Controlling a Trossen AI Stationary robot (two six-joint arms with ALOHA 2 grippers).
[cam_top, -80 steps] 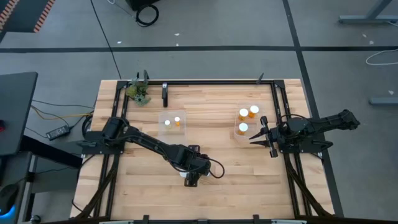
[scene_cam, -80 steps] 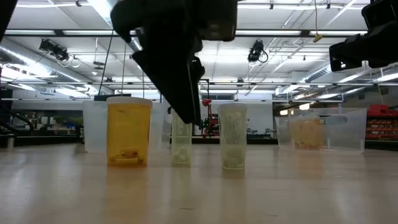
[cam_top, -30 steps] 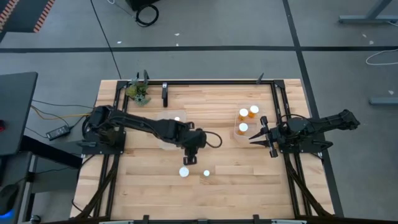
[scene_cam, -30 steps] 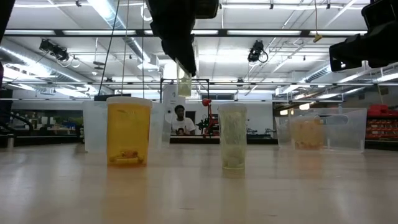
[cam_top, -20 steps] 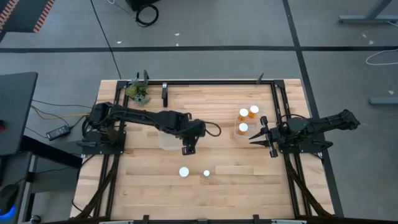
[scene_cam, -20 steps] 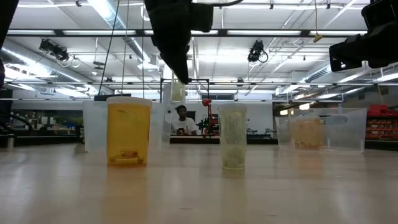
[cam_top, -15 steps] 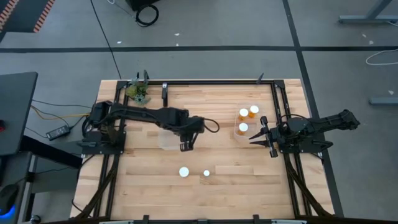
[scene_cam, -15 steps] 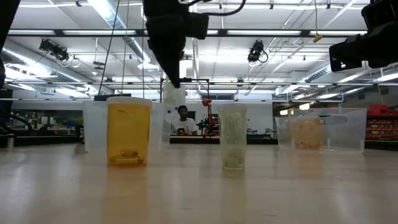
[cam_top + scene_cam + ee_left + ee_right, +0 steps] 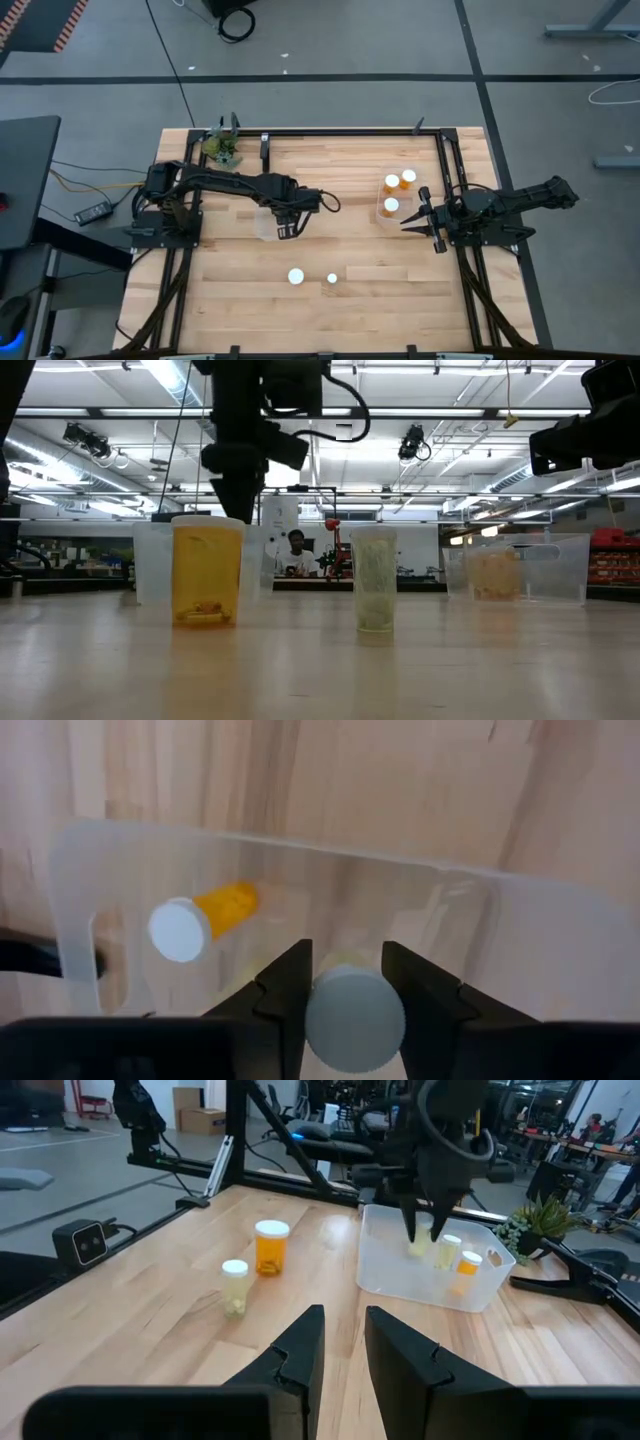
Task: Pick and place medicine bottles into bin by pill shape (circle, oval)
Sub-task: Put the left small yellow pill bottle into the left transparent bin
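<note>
My left gripper hangs over the left clear bin, shut on a small pale medicine bottle with a white cap. An amber bottle stands upright on that bin's floor. An amber bottle and a pale one stand upright on the table near its front. The right clear bin holds three amber bottles with white caps. Beside that bin my right gripper waits, slightly open, holding nothing. My left gripper pinches the pale bottle between its two fingers, just under the white cap. The fingers come from above, pointing down. The bottle hangs upright below them, lifted clear of the table, over the inside of the left bin.
A small potted plant stands at the far left corner. A black frame runs along the table's far and side edges. Bare wood lies between the two bins and along the near edge. A person sits far off in the room.
My left gripper has carried the pale bottle from above the table's middle toward the far left, over the left bin, and has risen a little. The bottle has stayed upright in its hold. The two bottles near the front have not moved.
</note>
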